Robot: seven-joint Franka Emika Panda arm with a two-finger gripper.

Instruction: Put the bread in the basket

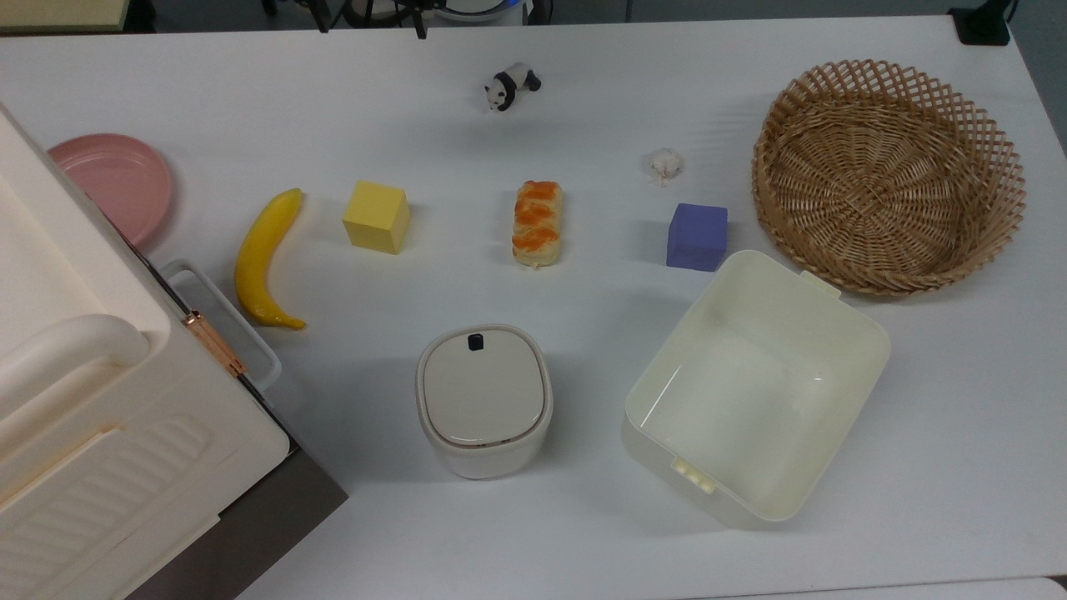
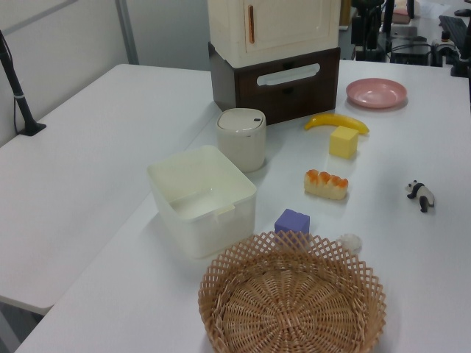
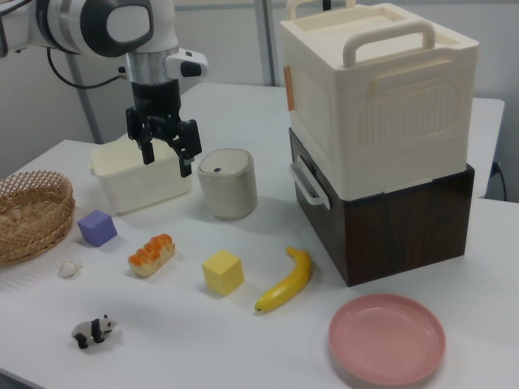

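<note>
The bread (image 1: 537, 222) is a small cream loaf with orange-brown glazed bumps, lying on the white table between a yellow cube and a purple cube. It also shows in the left view as the bread (image 2: 326, 184) and in the right view as the bread (image 3: 152, 254). The round woven wicker basket (image 1: 834, 83) holds nothing and stands at the top view's right; it is the basket (image 2: 291, 301) nearest the left view's camera. My gripper (image 3: 167, 160) hangs open in the air, well above the bread, holding nothing. Its fingertips (image 1: 417, 29) poke in at the top view's upper edge.
Around the bread are a yellow cube (image 1: 377, 217), a banana (image 1: 262, 258), a purple cube (image 1: 697, 237), a small white lump (image 1: 664, 165) and a toy panda (image 1: 510, 85). A cream tub (image 1: 867, 333), a lidded bin (image 1: 483, 400), a pink plate (image 1: 112, 183) and a tall cabinet stack (image 3: 377, 138) stand nearby.
</note>
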